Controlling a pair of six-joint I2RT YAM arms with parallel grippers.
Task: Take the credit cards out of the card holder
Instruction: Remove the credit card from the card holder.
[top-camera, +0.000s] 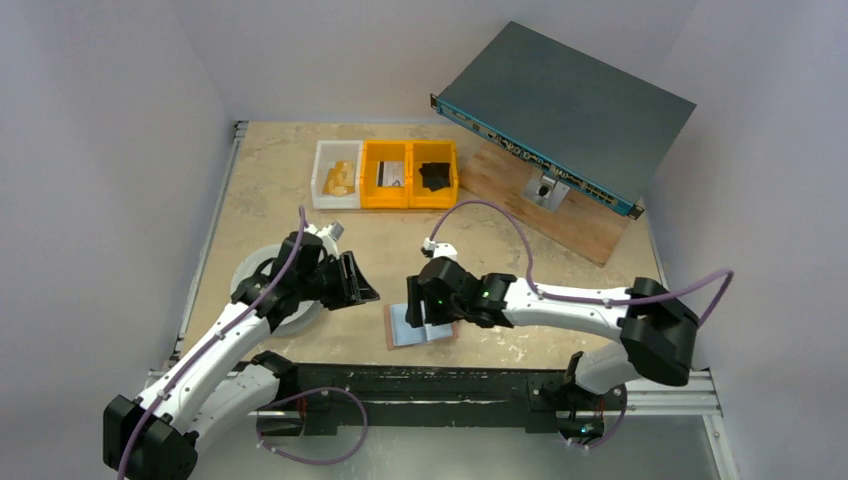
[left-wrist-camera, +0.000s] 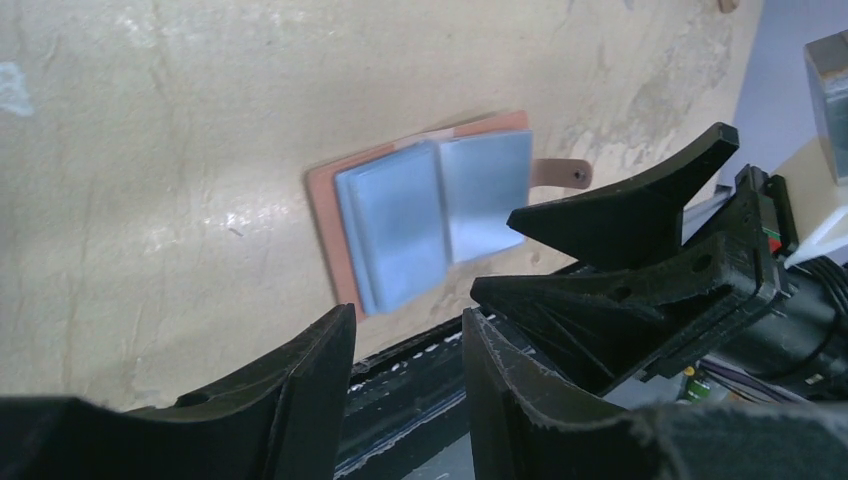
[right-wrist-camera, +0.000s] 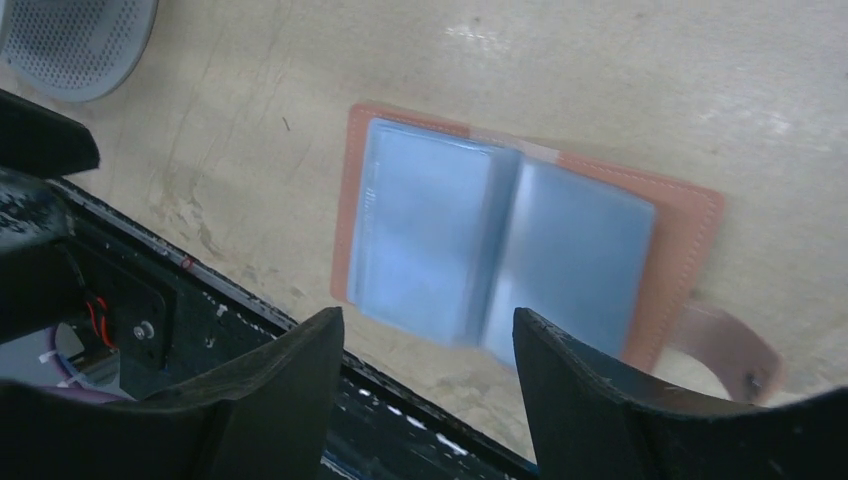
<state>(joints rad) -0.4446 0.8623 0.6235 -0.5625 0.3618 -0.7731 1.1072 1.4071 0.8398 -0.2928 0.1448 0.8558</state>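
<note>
The card holder (top-camera: 420, 326) lies open and flat near the table's front edge. It is pinkish-tan leather with two pale blue shiny inner faces. It also shows in the left wrist view (left-wrist-camera: 430, 212) and the right wrist view (right-wrist-camera: 520, 240), where its snap tab (right-wrist-camera: 735, 352) sticks out. I cannot tell any credit card apart from the blue faces. My right gripper (top-camera: 418, 312) is open and empty above the holder's back part. My left gripper (top-camera: 366, 290) is open and empty, left of the holder (left-wrist-camera: 405, 330).
A white bin (top-camera: 337, 172) and two yellow bins (top-camera: 410, 172) stand at the back. A grey box (top-camera: 565, 110) rests on a wooden board (top-camera: 560, 205) at the back right. A grey round disc (top-camera: 262, 292) lies under my left arm. A black rail (top-camera: 420, 385) runs along the front edge.
</note>
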